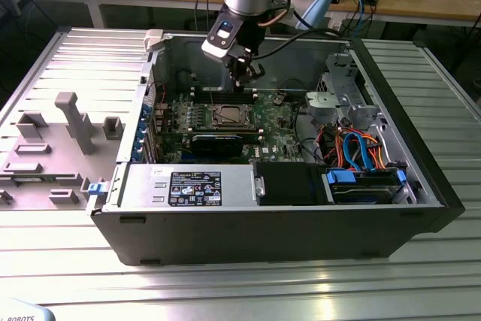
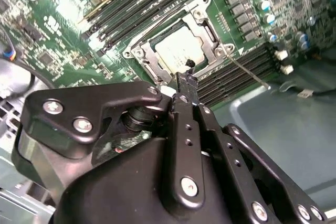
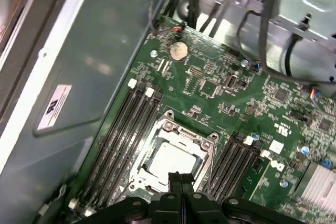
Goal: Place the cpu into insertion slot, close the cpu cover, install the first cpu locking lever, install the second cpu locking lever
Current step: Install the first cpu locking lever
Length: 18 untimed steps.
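Observation:
The cpu (image 2: 176, 51) (image 3: 169, 159), a silver-grey square, lies in the insertion slot (image 1: 228, 116) on the green motherboard. The cpu cover (image 2: 206, 29) (image 3: 176, 129), a silvery frame, lies flat around it, and the chip's top shows through its cutout. One thin locking lever (image 2: 250, 72) sticks out from the socket's corner over the memory slots. My gripper (image 1: 241, 74) (image 2: 187, 80) (image 3: 176, 178) hangs just above the socket's edge. It is shut, its two black fingers pressed together with nothing between them.
The motherboard (image 1: 274, 122) sits deep in an open computer case (image 1: 248, 223) with tall walls. Long memory slots (image 3: 123, 129) flank the socket. A drive cage and bundled cables (image 1: 353, 144) fill the exterior view's right. A grey fixture plate (image 1: 60, 140) lies outside at the left.

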Tool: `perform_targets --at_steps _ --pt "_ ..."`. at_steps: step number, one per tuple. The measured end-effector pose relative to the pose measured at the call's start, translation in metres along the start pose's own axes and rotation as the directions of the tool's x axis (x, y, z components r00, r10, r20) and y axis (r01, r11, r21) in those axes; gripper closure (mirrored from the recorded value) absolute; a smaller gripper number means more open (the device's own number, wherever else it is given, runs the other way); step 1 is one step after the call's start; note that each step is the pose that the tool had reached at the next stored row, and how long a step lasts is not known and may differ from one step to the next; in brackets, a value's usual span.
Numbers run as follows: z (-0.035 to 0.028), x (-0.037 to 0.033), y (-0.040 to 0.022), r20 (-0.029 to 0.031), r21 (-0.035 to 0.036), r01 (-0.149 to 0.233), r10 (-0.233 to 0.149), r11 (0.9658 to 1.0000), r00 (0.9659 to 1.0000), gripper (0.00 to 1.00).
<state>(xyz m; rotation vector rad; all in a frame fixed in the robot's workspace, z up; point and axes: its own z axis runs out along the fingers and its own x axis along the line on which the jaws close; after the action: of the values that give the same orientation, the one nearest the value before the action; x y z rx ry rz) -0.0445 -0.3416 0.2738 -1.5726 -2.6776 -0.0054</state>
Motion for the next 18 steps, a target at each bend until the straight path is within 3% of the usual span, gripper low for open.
perform_targets --at_steps 4,7,9,11,13,15,17,18 --pt "0.0002 0.0 0.0 0.0009 0.0023 0.07 -0.07 0.9976 0.9976 0.89" --pt "0.0003 0.0 0.0 0.0016 0.0043 0.127 -0.127 0.992 0.992 0.89" --pt "0.0004 0.0 0.0 0.0023 0.0065 0.188 -0.188 0.9822 0.9822 0.89" --pt "0.0004 -0.0001 0.0001 0.0026 0.0077 0.222 -0.222 0.975 0.975 0.89" --pt "0.0007 -0.0001 0.0001 0.0029 0.0098 0.277 -0.277 0.9609 0.9609 0.89" --pt "0.0009 -0.0001 0.0001 0.0032 0.012 0.336 -0.336 0.9416 0.9417 0.89" --pt "0.0011 -0.0001 0.0001 0.0033 0.0133 0.372 -0.372 0.9281 0.9281 0.89" --pt "0.0012 -0.0001 0.0001 0.0034 0.0146 0.4 -0.4 0.9163 0.9164 0.89"
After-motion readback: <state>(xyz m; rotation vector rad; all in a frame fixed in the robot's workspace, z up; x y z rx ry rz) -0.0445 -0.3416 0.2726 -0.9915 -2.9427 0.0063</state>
